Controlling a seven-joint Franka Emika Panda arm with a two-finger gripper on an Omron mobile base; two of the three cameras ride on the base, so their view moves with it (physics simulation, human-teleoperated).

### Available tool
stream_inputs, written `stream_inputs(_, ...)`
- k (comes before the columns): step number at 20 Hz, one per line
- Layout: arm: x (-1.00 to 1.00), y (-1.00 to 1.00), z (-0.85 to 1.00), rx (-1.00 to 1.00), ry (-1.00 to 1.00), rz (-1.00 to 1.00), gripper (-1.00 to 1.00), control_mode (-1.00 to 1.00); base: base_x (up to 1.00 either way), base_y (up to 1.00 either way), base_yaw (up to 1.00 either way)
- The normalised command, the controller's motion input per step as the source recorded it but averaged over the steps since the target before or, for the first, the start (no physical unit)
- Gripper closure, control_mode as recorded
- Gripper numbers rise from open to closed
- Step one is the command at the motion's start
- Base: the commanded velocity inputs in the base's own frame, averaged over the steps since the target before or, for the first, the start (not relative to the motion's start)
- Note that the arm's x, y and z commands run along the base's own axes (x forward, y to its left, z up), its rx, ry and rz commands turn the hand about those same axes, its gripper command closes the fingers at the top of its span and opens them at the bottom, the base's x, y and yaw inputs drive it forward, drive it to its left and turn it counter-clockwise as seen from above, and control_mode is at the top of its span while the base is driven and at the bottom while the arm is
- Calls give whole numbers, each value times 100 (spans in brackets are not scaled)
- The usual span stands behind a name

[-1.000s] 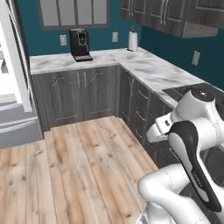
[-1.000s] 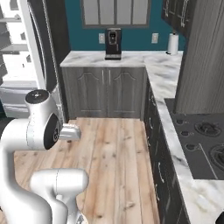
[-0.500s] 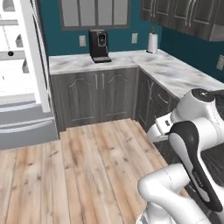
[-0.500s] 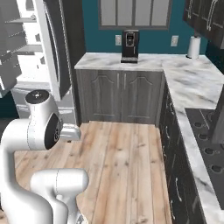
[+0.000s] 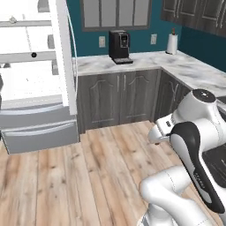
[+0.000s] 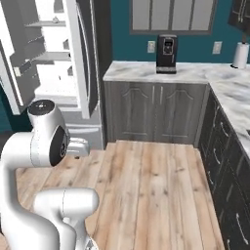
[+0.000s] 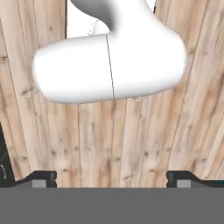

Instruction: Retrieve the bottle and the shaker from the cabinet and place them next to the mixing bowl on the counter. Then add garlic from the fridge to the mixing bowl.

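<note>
Garlic: not identifiable; the shelves inside the fridge [image 5: 35, 66] carry small items too tiny to name, so its place there is a judgement from the task, not a sighting.
Fridge: stands open at ten o'clock in the left base view, its white door [image 6: 80, 53] edge-on at eleven o'clock in the right base view, drawers [image 5: 37, 128] shut below the shelves.
Mixing bowl, bottle, shaker: I cannot tell where they sit; the counter [image 5: 145, 64] stretch in sight carries a coffee machine [image 5: 119, 46] at twelve o'clock and a paper towel roll [image 5: 172, 43] at one o'clock.
Gripper [image 7: 111, 177]: fingers spread wide with nothing between them, pointed down at the wooden floor [image 7: 109, 140].
Arm: folded close over the base, hand tucked low.
Step in hand: likely the garlic leg, with the base facing the counter with the coffee machine and the open fridge off to the left.
Next move: calls for closing in on the fridge, unfolding the arm, and raising the hand to shelf height with the fingers kept apart.
Risk: the open door edge stands near the approach path.
</note>
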Motion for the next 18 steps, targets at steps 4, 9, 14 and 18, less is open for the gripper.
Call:
stream_inputs(4,0,0,0,0,0,0,-100,100,49,73,0)
stream_inputs(9,0,0,0,0,0,0,-100,100,60,65,0)
stream_inputs(14,0,0,0,0,0,0,-100,100,57,68,0)
stream_inputs(18,0,0,0,0,0,0,-100,100,53,69,0)
